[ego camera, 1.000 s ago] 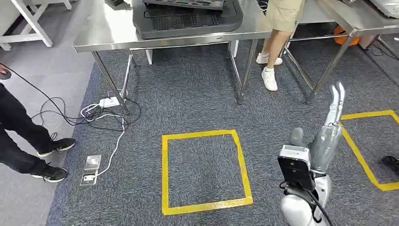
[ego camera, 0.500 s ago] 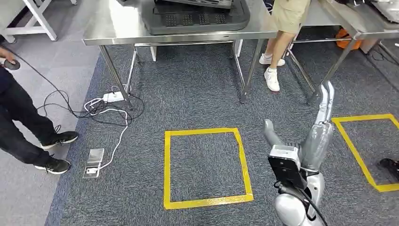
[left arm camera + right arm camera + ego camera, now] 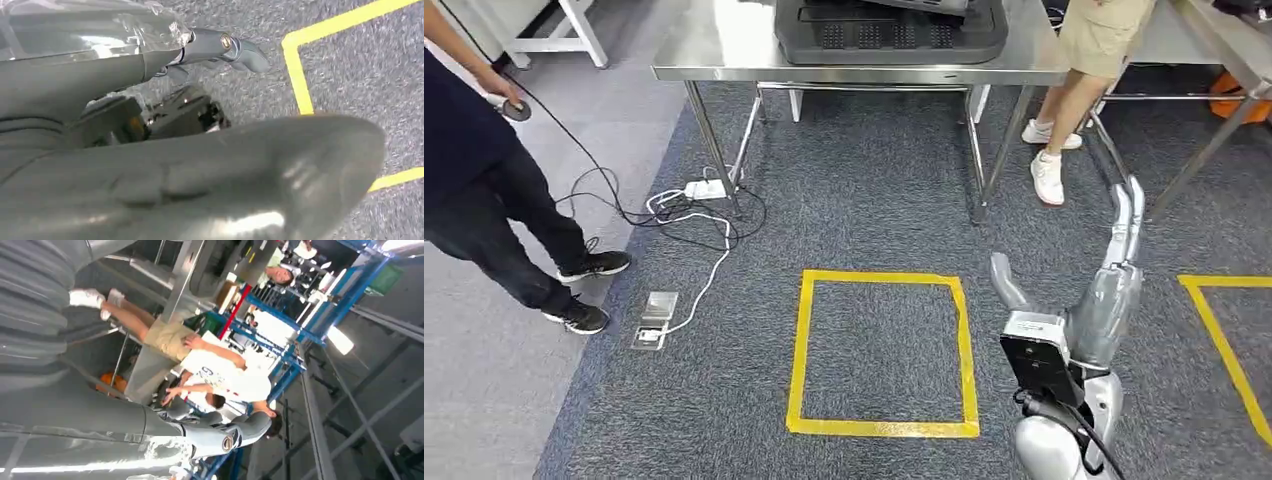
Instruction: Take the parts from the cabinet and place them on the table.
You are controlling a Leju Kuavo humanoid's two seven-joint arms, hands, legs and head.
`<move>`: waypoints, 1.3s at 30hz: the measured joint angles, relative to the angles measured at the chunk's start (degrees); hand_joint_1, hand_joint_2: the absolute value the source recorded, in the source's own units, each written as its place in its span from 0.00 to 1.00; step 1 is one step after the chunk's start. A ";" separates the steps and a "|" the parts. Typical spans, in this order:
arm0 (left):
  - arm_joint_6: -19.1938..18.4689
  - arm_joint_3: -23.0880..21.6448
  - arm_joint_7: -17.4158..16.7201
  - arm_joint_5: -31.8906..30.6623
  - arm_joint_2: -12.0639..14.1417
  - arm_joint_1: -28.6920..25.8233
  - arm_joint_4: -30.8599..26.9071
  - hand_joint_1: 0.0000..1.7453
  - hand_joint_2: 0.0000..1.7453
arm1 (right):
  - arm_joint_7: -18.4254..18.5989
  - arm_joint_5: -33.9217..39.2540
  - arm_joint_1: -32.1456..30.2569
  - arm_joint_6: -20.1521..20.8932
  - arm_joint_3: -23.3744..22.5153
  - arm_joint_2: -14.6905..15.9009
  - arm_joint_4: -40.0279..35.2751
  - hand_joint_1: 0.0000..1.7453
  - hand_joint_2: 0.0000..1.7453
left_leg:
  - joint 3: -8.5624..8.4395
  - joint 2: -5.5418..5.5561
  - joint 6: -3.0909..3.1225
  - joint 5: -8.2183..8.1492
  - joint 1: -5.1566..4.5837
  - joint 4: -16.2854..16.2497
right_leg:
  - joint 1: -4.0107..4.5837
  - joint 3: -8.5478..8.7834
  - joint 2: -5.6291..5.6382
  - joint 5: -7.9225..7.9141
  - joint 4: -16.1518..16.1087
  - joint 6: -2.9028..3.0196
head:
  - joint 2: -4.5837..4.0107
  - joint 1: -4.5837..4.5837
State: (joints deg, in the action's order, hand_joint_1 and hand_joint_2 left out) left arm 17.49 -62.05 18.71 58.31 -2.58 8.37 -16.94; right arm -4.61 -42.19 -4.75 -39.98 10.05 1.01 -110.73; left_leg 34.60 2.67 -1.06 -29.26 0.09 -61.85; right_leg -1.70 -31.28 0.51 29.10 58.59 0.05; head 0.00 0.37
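Beyond the yellow floor square (image 3: pixel 884 352), we see the table (image 3: pixel 724 40) well apart from the right hand (image 3: pixel 1114 262), fingers extended, empty; left hand (image 3: pixel 220 47) open and empty.

Grey carpet (image 3: pixel 874 220), yellow tape square (image 3: pixel 884 352), steel table (image 3: pixel 724 45)

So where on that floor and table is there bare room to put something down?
Free: the carpet inside the yellow taped square, and the steel table top left of the dark tray. Crowded: the cables and power strip by the table's left legs, and a person's feet near its right legs.
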 joint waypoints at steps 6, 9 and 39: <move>-0.24 0.00 0.09 0.02 0.00 -0.13 0.00 0.00 0.00 | -0.02 0.18 -0.06 0.00 0.00 0.00 0.00 0.00 1.00 | 4.22 -2.24 -0.64 -3.39 0.57 -10.77 | 0.15 -0.16 -4.03 0.07 0.06 0.10 | 0.00 0.42; -0.24 0.00 -0.04 0.02 0.00 0.01 0.00 0.00 0.00 | 0.00 0.11 -0.03 0.02 0.00 0.00 0.00 0.00 1.00 | -2.44 -6.54 0.36 0.98 0.09 2.78 | 0.36 0.24 -5.48 0.35 0.07 -0.31 | 0.00 0.44; -0.39 0.00 -0.39 -0.70 -0.02 0.11 0.02 0.00 0.00 | 1.51 -0.09 -0.18 0.02 0.00 0.28 -0.18 0.00 1.00 | -0.95 -5.42 0.07 2.64 0.36 1.94 | 0.06 1.21 -5.42 1.09 -0.26 -0.32 | 0.00 0.24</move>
State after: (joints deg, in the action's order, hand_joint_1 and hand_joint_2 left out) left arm 17.09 -62.05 18.32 57.61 -2.60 8.47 -16.92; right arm -3.10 -42.27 -4.94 -39.95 10.05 1.29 -110.90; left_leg 33.65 -2.75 -1.00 -26.63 0.45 -59.90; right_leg -1.64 -30.07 -4.91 30.19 58.33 -0.26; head 0.00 0.61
